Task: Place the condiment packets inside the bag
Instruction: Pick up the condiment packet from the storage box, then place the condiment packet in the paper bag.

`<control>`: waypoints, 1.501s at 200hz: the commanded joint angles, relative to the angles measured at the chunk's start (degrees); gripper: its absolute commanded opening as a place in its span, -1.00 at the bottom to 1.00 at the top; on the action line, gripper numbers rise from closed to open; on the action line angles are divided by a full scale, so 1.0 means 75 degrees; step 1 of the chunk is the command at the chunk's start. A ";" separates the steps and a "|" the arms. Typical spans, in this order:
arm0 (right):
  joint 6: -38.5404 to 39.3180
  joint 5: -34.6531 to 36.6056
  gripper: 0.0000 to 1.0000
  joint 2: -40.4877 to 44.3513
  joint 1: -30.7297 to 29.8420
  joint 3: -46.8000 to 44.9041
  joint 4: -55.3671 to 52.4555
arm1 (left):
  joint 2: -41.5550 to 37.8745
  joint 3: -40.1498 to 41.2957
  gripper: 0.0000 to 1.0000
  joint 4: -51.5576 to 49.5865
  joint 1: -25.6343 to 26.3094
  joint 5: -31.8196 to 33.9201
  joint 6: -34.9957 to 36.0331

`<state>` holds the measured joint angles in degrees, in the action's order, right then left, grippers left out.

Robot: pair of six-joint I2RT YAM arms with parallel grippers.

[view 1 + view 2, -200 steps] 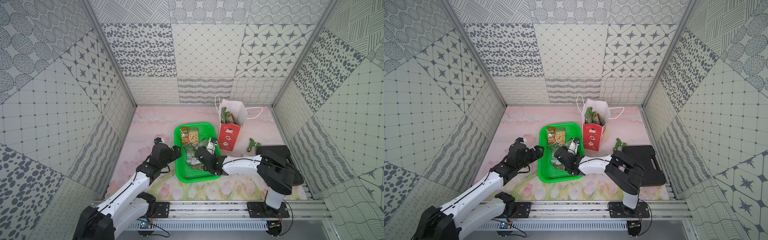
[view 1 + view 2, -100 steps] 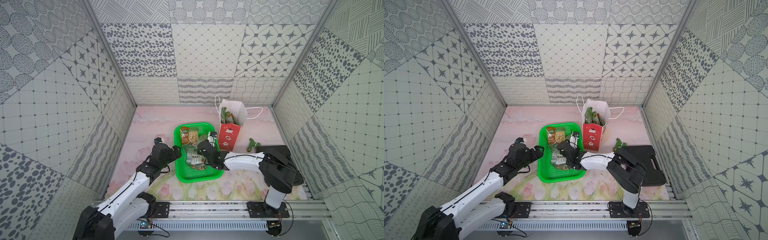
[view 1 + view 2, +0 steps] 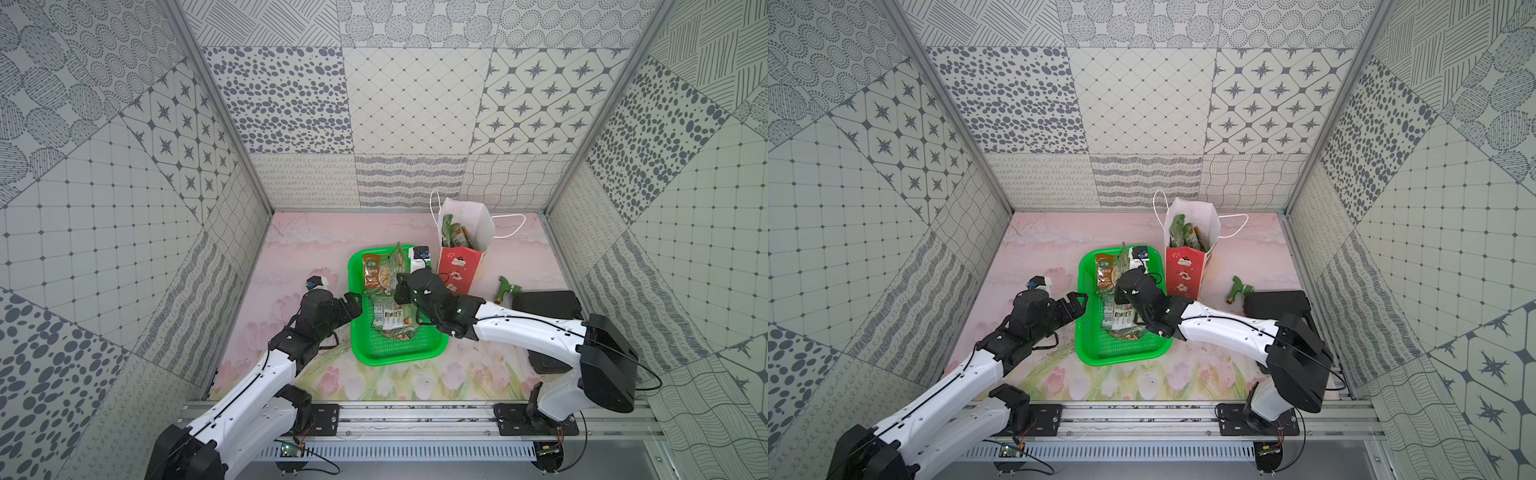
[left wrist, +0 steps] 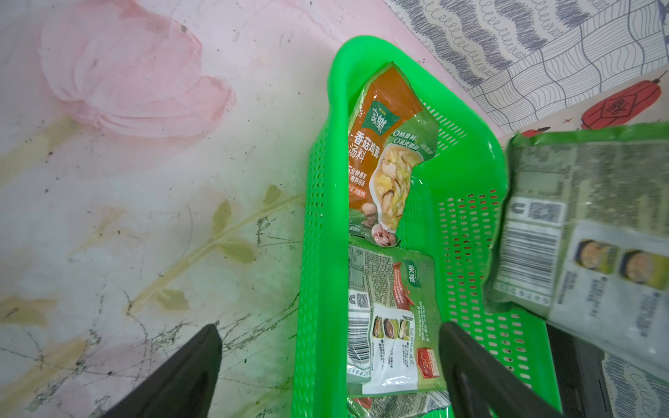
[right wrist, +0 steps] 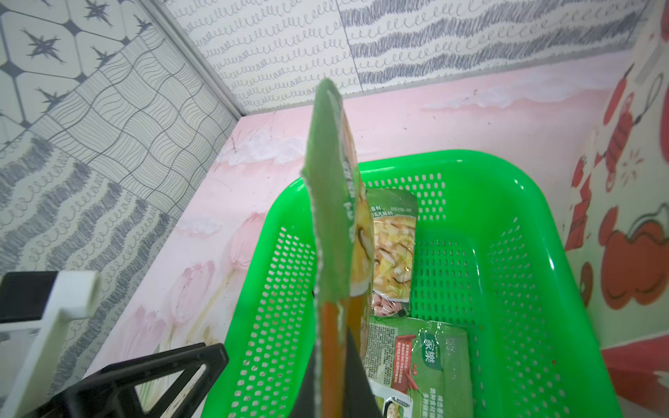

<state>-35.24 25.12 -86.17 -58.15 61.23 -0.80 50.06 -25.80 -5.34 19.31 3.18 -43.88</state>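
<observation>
Pink floral surface (image 3: 291, 249); right fingers (image 5: 358, 383) clench a packet (image 5: 331, 217) over the green basket (image 3: 358, 340), left fingers (image 4: 470, 372) spread, seemingly empty.

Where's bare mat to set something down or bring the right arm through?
Bare mat: the strip between the basket and the back wall, and the stretch from the basket's near rim to the front rail. Crowded: over the basket's far half, where the right gripper holds a packet, and around the tap fitting and black case.

Green perforated basket (image 3: 395, 348), on pink floral mat (image 3: 291, 249). Green-handled brass tap fitting (image 3: 507, 287), right of basket. Black case (image 3: 546, 304), farther right of basket.
</observation>
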 commanded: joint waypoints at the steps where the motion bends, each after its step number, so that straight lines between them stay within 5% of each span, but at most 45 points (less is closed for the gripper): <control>1: 0.0829 -0.0357 -1.00 0.0614 -0.0028 0.0383 -0.0173 | -0.0212 0.0088 0.97 0.0431 -0.0034 -0.0131 0.0208; 50: 0.1616 -0.0344 -1.00 0.1798 -0.0017 0.1015 -0.0963 | -0.0356 0.0136 0.99 0.0504 -0.0029 -0.0233 0.0276; 135: 0.1940 0.1009 -1.00 0.3309 0.0729 0.1404 -0.1965 | -0.0480 0.0171 0.99 0.0456 -0.0020 -0.0161 0.0276; 189: 0.1365 0.0895 -1.00 0.2934 0.2080 0.1970 -0.2785 | -0.0546 0.0171 0.99 0.0425 -0.0029 -0.0133 0.0278; 290: 0.0306 -0.1655 -1.00 0.0813 0.3612 0.2690 -0.3509 | -0.0569 0.0136 0.99 0.0390 -0.0020 -0.0179 0.0366; 300: 0.0304 -0.1750 -0.46 0.0800 0.3669 0.2678 -0.3511 | -0.0576 0.0135 0.99 0.0399 -0.0026 -0.0200 0.0367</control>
<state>-31.11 16.58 -80.07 -31.92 79.18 -27.99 45.84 -24.69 -3.81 19.33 2.59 -43.18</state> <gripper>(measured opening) 0.062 0.993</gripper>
